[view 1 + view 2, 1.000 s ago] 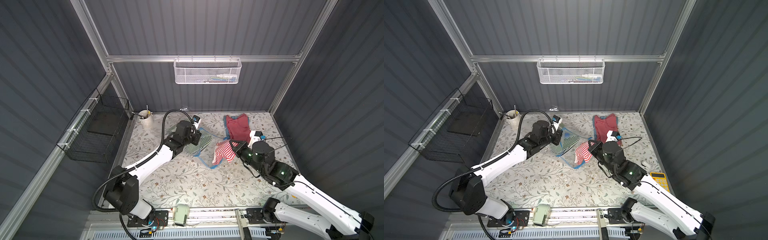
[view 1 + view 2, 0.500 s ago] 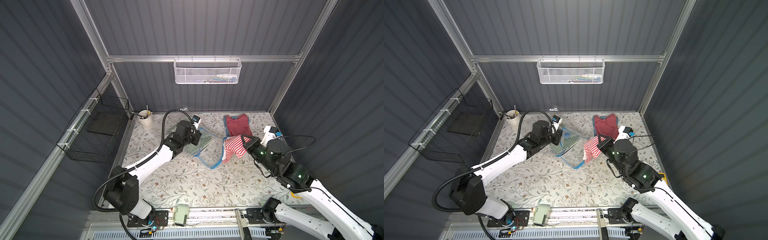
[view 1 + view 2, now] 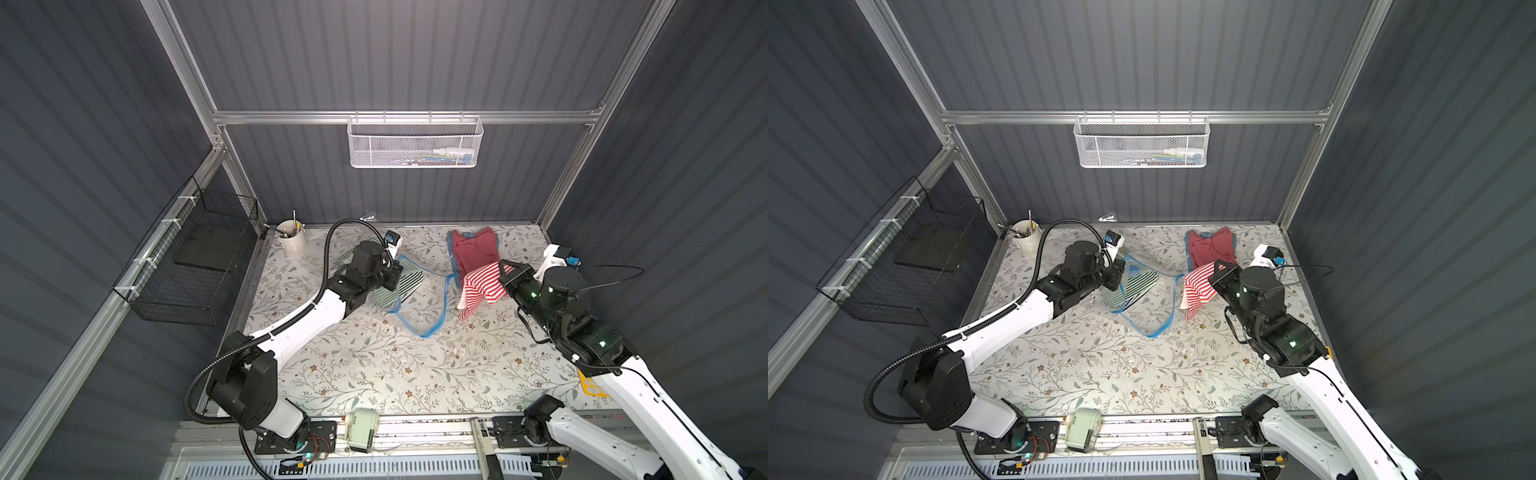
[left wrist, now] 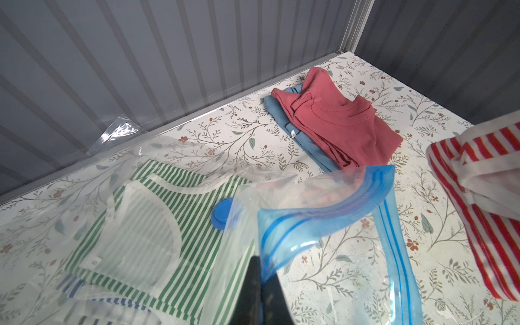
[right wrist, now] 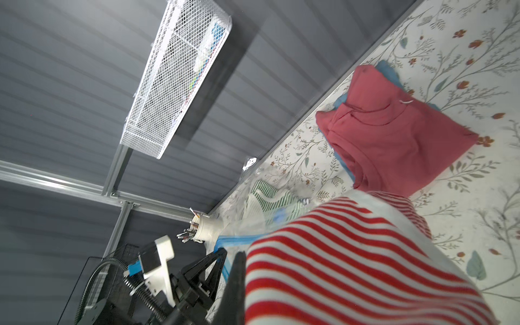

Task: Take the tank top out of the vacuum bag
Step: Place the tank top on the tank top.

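In both top views, the left gripper (image 3: 394,277), at 11 o'clock from the centre of the table (image 3: 374,374), is pinching the raised, blue-zipped edge of the vacuum bag (image 3: 417,305). The bag is lying near 12 o'clock with a green-striped top (image 4: 174,219) inside and its round blue valve cap (image 4: 222,213) showing. At 3 o'clock of the bag, the right gripper (image 3: 503,277) is clamping the red-and-white striped tank top (image 3: 482,286), which is hanging outside the bag, while a red shirt (image 3: 473,253) is resting on a blue garment (image 4: 295,126) at 1 o'clock.
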